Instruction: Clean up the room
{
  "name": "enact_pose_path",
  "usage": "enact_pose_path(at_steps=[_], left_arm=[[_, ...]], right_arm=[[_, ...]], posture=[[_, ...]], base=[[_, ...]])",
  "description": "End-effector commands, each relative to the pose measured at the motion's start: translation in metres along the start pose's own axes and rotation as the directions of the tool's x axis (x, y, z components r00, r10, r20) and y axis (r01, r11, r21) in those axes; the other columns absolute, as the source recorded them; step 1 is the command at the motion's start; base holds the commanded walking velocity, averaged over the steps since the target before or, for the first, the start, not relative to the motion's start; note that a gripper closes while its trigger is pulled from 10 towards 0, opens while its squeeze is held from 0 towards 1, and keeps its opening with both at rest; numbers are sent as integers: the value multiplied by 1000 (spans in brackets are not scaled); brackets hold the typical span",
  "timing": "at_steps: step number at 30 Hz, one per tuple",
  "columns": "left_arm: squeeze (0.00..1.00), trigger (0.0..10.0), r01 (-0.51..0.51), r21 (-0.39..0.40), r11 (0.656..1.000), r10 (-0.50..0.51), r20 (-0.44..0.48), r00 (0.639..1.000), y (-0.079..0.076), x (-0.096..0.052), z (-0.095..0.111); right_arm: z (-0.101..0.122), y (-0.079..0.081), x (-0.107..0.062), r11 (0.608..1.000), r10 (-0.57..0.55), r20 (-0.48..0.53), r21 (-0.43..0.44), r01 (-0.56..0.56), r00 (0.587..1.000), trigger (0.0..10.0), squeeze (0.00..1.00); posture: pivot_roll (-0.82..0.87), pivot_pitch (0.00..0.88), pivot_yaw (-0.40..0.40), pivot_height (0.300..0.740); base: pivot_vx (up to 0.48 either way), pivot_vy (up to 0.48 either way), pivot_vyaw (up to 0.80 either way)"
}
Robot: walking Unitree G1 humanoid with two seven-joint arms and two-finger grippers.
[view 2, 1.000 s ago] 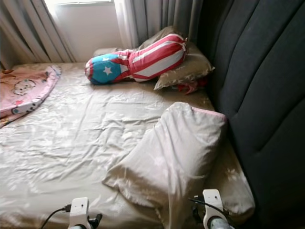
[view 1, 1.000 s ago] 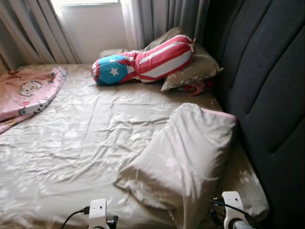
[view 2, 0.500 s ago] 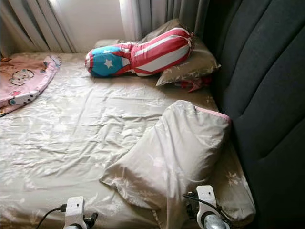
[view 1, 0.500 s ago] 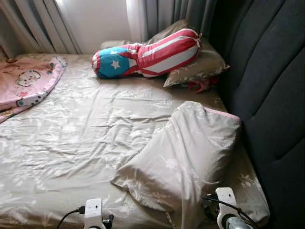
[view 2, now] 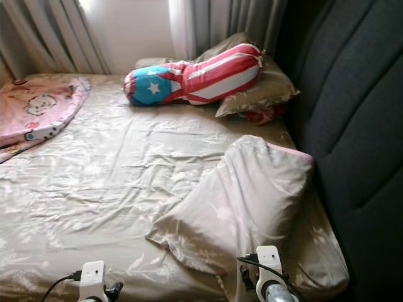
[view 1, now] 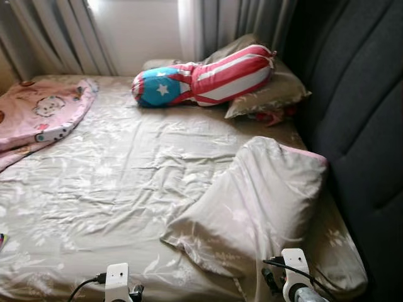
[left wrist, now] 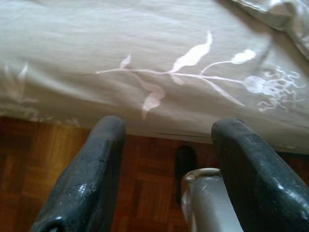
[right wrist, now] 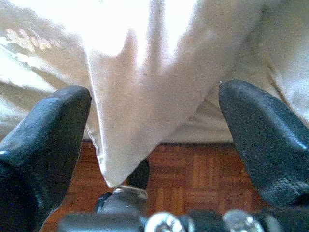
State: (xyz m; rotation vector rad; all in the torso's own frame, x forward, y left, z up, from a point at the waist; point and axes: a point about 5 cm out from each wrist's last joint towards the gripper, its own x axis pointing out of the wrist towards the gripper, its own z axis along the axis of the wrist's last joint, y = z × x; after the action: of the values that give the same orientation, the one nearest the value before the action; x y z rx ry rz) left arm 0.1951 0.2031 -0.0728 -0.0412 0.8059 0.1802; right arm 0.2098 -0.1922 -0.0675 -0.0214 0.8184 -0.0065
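Note:
A beige leaf-print pillow (view 1: 258, 207) lies askew on the near right of the bed, its far end leaning toward the headboard. A red, white and blue star-and-stripe bolster (view 1: 201, 82) rests on a second beige pillow (view 1: 271, 94) at the far end. A pink cartoon blanket (view 1: 38, 116) is bunched at the far left. My left gripper (left wrist: 171, 124) is open at the bed's near edge, over the sheet's hem. My right gripper (right wrist: 154, 96) is open, and a hanging corner of the near pillow (right wrist: 125, 121) lies between its fingers.
The wrinkled beige sheet (view 1: 113, 189) covers the bed. A dark padded headboard (view 1: 365, 126) runs along the right side. Grey curtains (view 1: 56, 38) hang at the back. A red cloth (view 1: 274, 116) sits beside the far pillow. Wood parquet floor (left wrist: 58, 159) lies below the bed edge.
The whole picture has shifted right and slightly down, so the camera has turned. The pillows, bolster and blanket lie as before, and both arms stay low at the bed's edge.

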Motion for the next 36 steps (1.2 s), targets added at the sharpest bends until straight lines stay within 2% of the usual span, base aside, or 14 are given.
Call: enact_pose_path(at_steps=[1, 5, 15, 28, 33, 36], left_arm=[[0, 10000, 8, 10, 1000, -8, -2, 1000, -2, -1, -4], [0, 10000, 14, 19, 1000, -15, 35, 999, 0, -2, -2], [0, 10000, 31, 10, 999, -32, 129, 991, 1, -4, 4], [0, 10000, 64, -7, 998, -60, 254, 965, -1, -6, 17], [0, 10000, 75, 0, 997, -72, 272, 960, -2, -6, 20], [0, 10000, 76, 8, 997, -75, 253, 964, -2, -5, 19]], right_arm=[[-2, -3, -1, 999, -18, 12, 33, 17, 1000, 10000, 0], [1, -1, -2, 994, -24, 81, 105, 16, 996, 10000, 0], [9, 3, -5, 989, -8, 213, 145, -24, 977, 10000, 0], [20, 2, -7, 987, -9, 317, 157, -43, 948, 10000, 0], [23, 2, -7, 988, 0, 338, 146, -52, 941, 10000, 0], [24, 1, -8, 988, 0, 341, 143, -51, 940, 10000, 0]], posture=[[-19, 7, 5, 740], [-31, 0, 20, 740], [-44, 0, 31, 740], [-41, 1, 26, 740], [-36, 19, 18, 740], [-36, 19, 18, 740]], base=[[0, 0, 0], [0, 0, 0], [0, 0, 0], [0, 0, 0], [0, 0, 0], [0, 0, 0]])
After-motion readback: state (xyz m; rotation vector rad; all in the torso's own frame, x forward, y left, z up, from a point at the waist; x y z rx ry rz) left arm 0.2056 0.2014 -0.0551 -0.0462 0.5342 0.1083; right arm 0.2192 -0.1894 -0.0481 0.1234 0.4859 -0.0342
